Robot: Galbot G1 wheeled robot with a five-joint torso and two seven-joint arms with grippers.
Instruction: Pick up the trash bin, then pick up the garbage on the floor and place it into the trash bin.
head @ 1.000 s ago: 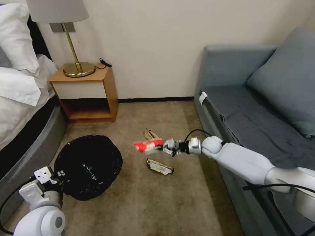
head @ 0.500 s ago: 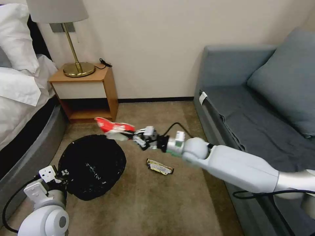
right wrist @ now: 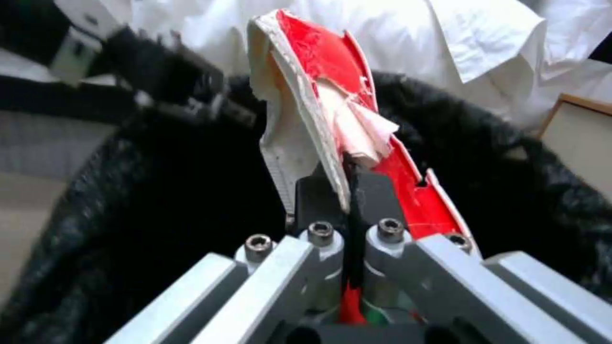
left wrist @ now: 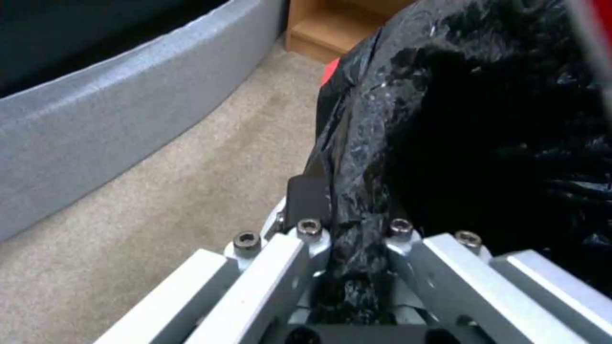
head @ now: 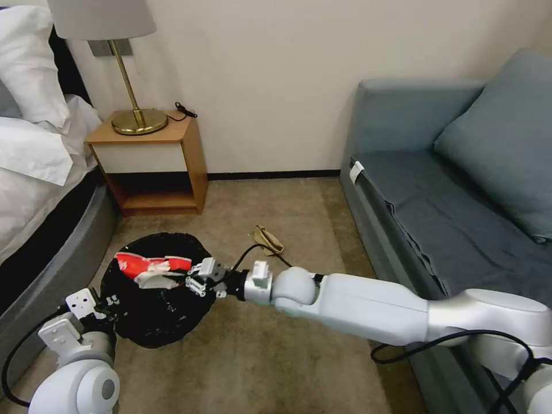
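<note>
one wrapper (head: 150,265) now over bin (head: 172,307) (still gripped)

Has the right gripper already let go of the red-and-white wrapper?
No, the right gripper is shut on the red-and-white wrapper above the trash bin.

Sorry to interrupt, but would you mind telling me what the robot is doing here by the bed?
The robot is clearing litter off the carpet. Its left claw is shut on the rim of the small round bin lined with a crinkly black plastic bag, holding it beside the bed. Its right claw is shut on a crumpled red-and-white wrapper, which hangs over the bin's mouth, not yet let go. A tan crumpled paper lies on the carpet near the sofa.
</note>
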